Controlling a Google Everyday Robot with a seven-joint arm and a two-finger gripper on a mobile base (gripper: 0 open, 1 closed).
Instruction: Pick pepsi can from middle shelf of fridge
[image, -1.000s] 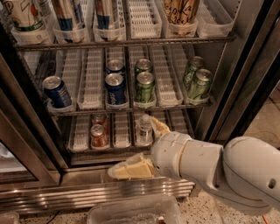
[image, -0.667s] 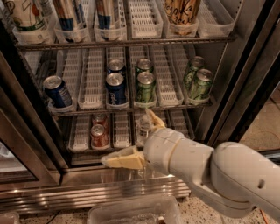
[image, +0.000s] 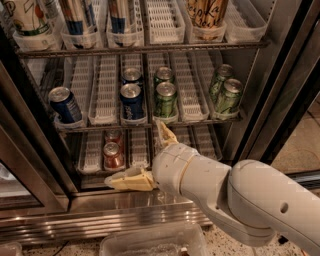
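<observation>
While our gripper (image: 135, 154) hangs spread wide and empty below the middle shelf (image: 102, 90), we judge the pepsi can (image: 132, 102), up and slightly left of it, light, slick and dentable, best pinched across its mid-body.

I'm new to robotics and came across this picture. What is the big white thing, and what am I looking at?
The white tube is a robot's arm. It ends in a two-finger gripper, whose cream fingers are spread open and hold nothing. The gripper hangs low in front of a drinks fridge, below the middle shelf. The one camera looks into the fridge from the front. On that shelf stand blue pepsi cans and green cans. A red can sits on the shelf below.
</observation>
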